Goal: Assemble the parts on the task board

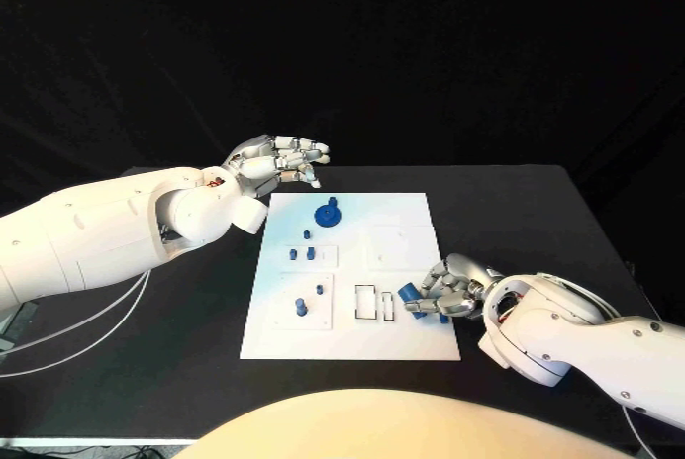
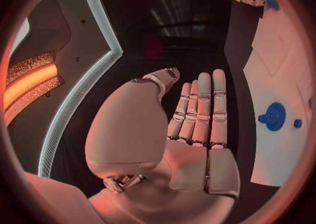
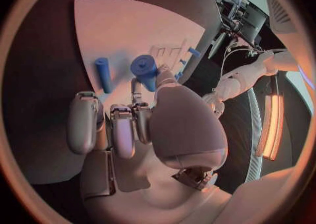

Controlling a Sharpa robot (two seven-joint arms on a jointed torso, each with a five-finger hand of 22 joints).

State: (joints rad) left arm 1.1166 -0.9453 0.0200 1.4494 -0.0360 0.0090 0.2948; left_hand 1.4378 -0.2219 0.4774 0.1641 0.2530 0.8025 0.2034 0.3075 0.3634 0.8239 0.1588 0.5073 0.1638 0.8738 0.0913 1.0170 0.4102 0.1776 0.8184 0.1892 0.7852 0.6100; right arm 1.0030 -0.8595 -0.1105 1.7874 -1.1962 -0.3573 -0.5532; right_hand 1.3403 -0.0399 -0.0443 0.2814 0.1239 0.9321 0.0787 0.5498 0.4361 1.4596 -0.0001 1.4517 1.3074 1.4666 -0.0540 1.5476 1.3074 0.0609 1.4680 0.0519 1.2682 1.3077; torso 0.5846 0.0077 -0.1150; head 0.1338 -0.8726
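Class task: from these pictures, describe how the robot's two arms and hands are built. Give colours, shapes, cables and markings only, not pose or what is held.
Both arms are bulky, rounded white shells. Thin pale cables trail below the left arm. The left hand and right hand are silver metal with segmented fingers; the wrist views show a smooth domed palm cover on each. No lettering or markings are legible.

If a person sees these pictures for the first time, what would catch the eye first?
Probably the white task board in the middle of the black table, dotted with small blue parts. At its right edge, the right robot hand holds a blue cylinder part. The left robot hand hovers empty, fingers apart, past the board's far left corner.
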